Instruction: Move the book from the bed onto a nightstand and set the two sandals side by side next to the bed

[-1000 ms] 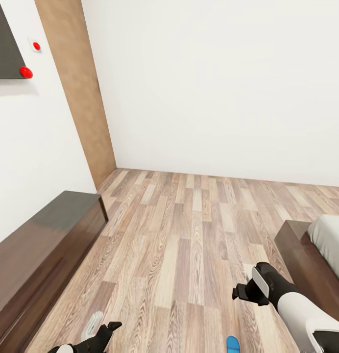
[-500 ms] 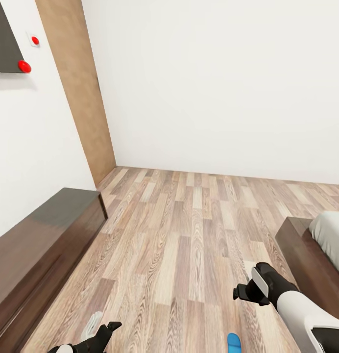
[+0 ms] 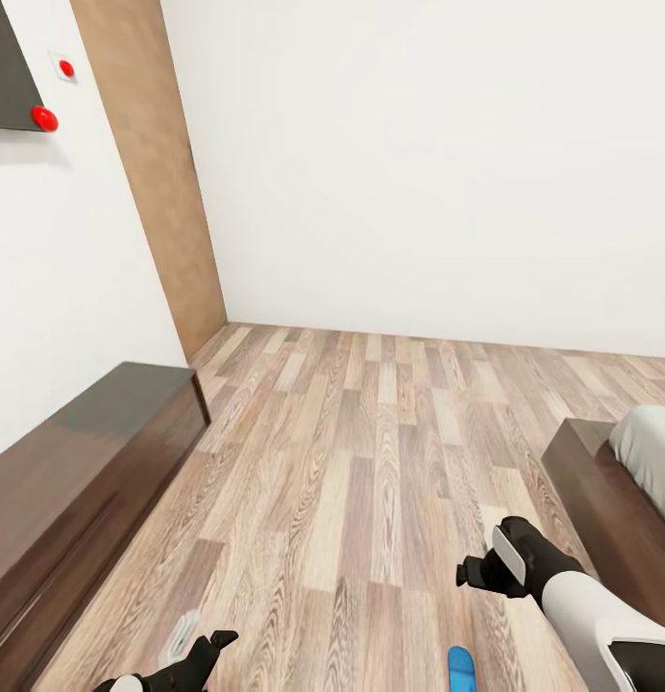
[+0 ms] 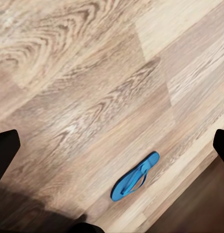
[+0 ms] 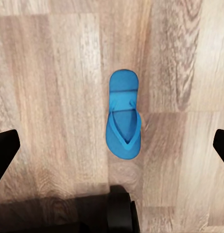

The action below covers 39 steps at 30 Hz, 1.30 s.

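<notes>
A blue sandal [image 3: 458, 668] lies flat on the wood floor at the bottom edge of the head view, between my two arms. The left wrist view shows a blue sandal [image 4: 135, 176] below my left gripper [image 4: 112, 150], which hangs open and empty above the floor. In the right wrist view a sandal [image 5: 124, 114] lies straight under my right gripper [image 5: 112, 148], also open and well above it. The bed [image 3: 592, 490], with its dark frame and grey mattress [image 3: 654, 452], stands at the right. The book and the nightstand are out of view.
A long low dark wooden cabinet [image 3: 73, 461] runs along the left wall. White walls and a tan wooden panel [image 3: 160, 173] close the room ahead. A dark wall panel with red knobs [image 3: 44, 118] hangs at the upper left. Wood floor [image 3: 371, 452] lies between cabinet and bed.
The whole head picture has shifted up a little, so the camera moved. Slightly more of the sandal's tip shows at the bottom edge. Both grippers stay open in the same pose.
</notes>
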{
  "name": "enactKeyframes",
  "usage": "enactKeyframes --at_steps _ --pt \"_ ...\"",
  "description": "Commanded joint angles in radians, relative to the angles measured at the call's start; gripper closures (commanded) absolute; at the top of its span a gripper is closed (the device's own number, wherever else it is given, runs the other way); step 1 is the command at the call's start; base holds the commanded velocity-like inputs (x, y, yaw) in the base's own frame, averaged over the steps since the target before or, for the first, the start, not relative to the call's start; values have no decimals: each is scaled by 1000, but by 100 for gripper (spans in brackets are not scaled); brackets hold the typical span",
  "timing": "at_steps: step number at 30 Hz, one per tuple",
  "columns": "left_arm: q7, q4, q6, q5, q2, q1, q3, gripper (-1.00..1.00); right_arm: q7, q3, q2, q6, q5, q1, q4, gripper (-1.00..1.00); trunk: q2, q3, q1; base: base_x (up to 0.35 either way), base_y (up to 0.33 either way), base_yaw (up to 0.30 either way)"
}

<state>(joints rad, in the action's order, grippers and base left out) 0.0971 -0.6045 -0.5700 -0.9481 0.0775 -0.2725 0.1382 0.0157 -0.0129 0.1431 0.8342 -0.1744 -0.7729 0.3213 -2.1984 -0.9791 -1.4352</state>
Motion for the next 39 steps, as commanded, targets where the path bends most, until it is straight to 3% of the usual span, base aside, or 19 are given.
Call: enactKeyframes --at_steps 1,39 --pt "3 0 -7 0 -1 -1 4 -100 1 -1 -1 4 -4 0 1 -100 -8 -4 -4 0 0 0" --pt "3 -1 -32 0 -4 -1 4 -100 4 13 -5 2 1 -3 -1 -100 -274 -123 -149 0 0 0"
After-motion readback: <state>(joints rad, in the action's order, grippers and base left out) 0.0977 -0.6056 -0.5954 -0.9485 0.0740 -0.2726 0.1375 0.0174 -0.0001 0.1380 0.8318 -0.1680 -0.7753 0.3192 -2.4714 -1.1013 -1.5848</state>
